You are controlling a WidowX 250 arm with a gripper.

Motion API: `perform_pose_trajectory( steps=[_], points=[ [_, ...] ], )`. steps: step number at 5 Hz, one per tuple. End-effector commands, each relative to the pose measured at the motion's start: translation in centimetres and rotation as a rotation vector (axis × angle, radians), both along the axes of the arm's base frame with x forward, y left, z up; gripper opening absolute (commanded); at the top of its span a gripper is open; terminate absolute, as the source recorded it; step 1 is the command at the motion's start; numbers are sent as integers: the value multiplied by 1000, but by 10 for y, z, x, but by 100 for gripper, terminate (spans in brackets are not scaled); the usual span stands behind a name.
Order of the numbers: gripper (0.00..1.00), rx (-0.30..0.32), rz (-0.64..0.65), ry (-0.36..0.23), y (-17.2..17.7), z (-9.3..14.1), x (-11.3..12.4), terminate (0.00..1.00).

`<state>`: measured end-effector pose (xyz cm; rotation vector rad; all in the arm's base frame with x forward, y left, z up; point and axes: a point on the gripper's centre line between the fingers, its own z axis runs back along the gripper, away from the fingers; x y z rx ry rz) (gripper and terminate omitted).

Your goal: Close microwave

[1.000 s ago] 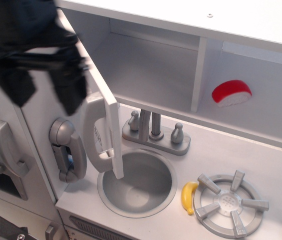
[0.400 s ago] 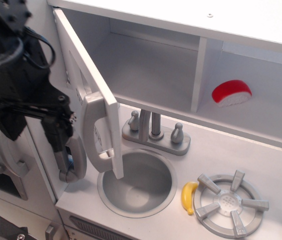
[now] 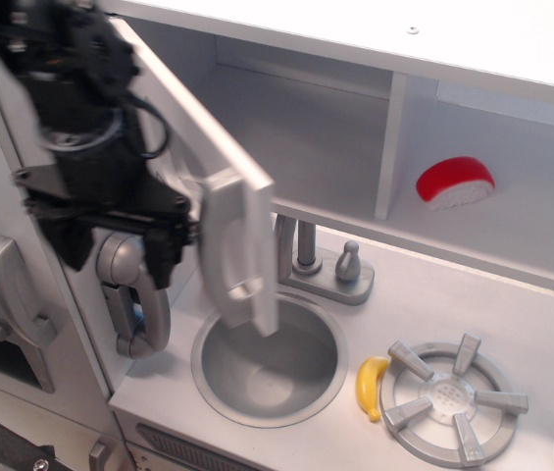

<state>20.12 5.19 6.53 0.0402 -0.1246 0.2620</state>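
The microwave (image 3: 301, 137) is a white box compartment at the top of the toy kitchen. Its hinged white door (image 3: 183, 128) stands partly open, angled out toward the sink. The door's grey bar handle (image 3: 235, 253) hangs over the sink's left rim. My black gripper (image 3: 118, 250) is on the outer left side of the door, right against its face, just left of the handle. Its two dark fingers point down and stand apart with nothing between them. The arm hides the door's upper left part and its window.
A red-and-white toy (image 3: 455, 182) lies in the open nook to the right. Below are a grey faucet (image 3: 306, 257), a round sink (image 3: 269, 365), a yellow banana (image 3: 371, 386) and a grey burner (image 3: 448, 397). A grey toy phone (image 3: 134, 309) and a tall panel's handle (image 3: 17, 294) are at the left.
The arm has moved right and up against the door. The door has swung to the right, toward the compartment, and its free edge now covers the left faucet knob.
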Motion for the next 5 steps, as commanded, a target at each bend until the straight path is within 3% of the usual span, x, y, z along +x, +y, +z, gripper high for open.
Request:
perform_pose_trajectory(
  steps=[1, 3, 5],
  points=[
    [100, 14, 32, -92, -5, 9, 43, 0],
    [100, -13, 54, -182, -14, 21, 77, 0],
    [100, -71, 53, -325, -17, 32, 94, 0]
  ],
)
